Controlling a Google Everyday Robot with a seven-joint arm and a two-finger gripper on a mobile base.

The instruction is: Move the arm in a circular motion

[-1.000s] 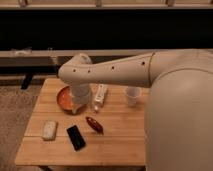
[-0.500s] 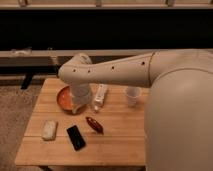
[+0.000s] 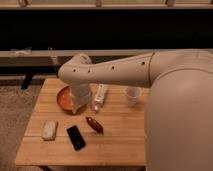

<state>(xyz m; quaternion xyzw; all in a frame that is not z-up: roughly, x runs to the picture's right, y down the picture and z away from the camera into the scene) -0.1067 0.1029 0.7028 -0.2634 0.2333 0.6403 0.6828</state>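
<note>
A pale block (image 3: 49,130) and a black phone (image 3: 76,137) lie on the wooden table (image 3: 120,145), lower left. The gripper (image 3: 77,106) hangs by the orange bowl (image 3: 63,97); I cannot tell if it is wide or narrow. The arm (image 3: 130,70) reaches in from the right, above a white cup (image 3: 132,95).

arm (image 3: 115,70): smooth cream plastic | table (image 3: 120,145): matt wood | gripper (image 3: 78,106): above bowl (image 3: 62,97)

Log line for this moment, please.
arm: elbow bent above table | gripper: high above orange bowl | nearby: white bottle, cup, black phone
</note>
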